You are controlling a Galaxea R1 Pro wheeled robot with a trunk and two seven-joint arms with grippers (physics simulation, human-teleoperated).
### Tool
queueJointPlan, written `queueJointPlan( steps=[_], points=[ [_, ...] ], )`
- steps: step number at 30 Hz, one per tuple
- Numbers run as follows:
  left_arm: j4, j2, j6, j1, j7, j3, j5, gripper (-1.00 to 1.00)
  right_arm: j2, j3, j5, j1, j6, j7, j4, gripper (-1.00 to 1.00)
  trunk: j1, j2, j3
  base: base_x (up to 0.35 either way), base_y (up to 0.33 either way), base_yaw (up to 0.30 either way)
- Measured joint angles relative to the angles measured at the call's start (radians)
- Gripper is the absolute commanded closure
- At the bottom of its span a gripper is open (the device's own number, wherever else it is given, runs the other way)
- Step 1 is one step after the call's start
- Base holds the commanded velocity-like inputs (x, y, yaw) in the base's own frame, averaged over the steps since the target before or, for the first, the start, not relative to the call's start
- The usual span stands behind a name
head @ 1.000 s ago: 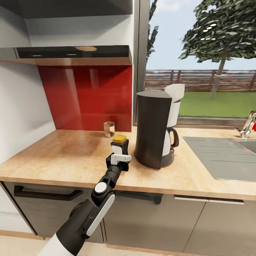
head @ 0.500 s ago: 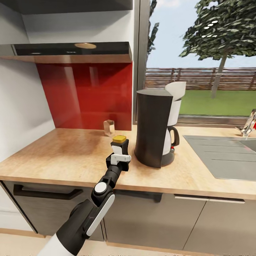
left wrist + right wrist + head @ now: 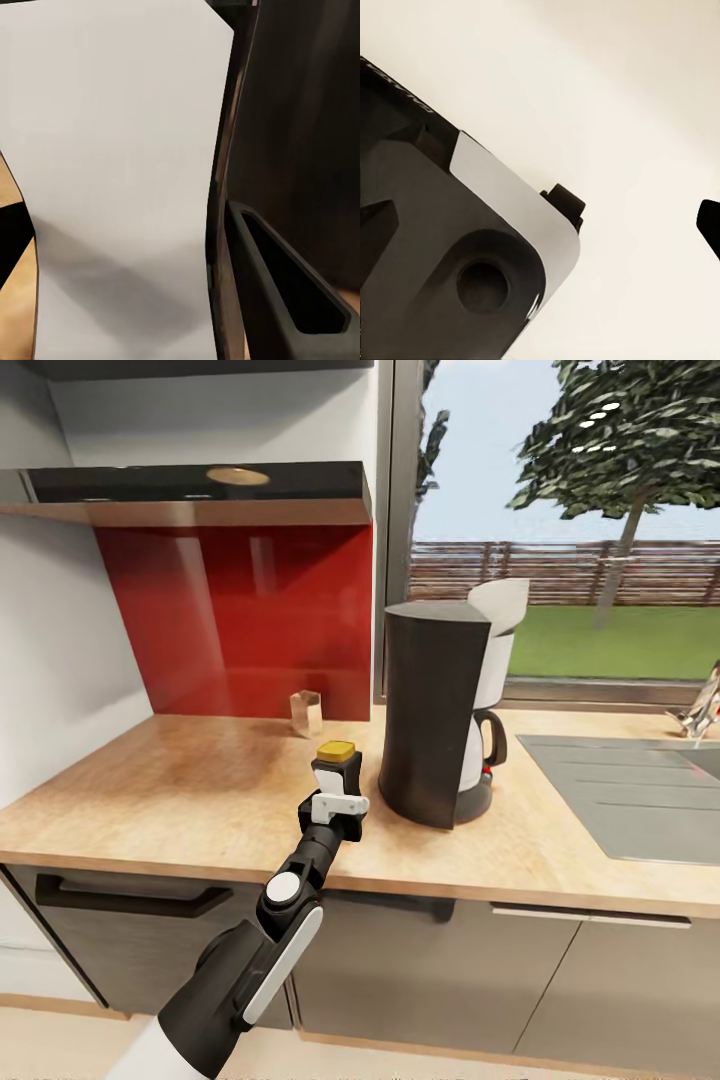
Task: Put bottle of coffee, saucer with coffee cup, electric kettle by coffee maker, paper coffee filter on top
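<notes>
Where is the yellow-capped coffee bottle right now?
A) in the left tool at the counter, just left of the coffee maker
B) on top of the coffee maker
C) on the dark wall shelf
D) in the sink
A: the bottle of coffee sits in the left tool over the kitchen countertop, beside the coffee maker.
</notes>
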Motion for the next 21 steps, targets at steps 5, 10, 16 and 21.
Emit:
queueJointPlan(
  steps=[5, 10, 16, 21],
  points=[
    [0.0, 0.0, 0.0, 0.0, 0.0, 0.0, 0.0, 1.0, 0.0, 0.0, 0.0, 0.0, 0.0, 0.0, 0.0, -1.0, 0.0, 0.0, -0.008, 0.0, 0.0, 0.0],
    [-0.006, 0.0, 0.0, 0.0, 0.0, 0.0, -0.009, 1.0, 0.001, 0.0, 0.0, 0.0, 0.0, 0.0, 0.0, -1.0, 0.0, 0.0, -0.015, 0.0, 0.0, 0.0],
    [-0.018, 0.0, 0.001, -0.001, 0.0, 0.0, -0.009, 1.0, 0.0, 0.0, 0.0, 0.0, 0.0, 0.0, 0.0, -1.0, 0.0, 0.0, -0.024, 0.0, 0.0, 0.0],
    [-0.027, 0.0, 0.001, -0.001, 0.001, 0.0, -0.01, 1.0, 0.0, 0.0, 0.0, 0.0, 0.0, 0.0, 0.0, -1.0, 0.0, 0.0, -0.031, 0.0, 0.0, 0.0]
  ],
)
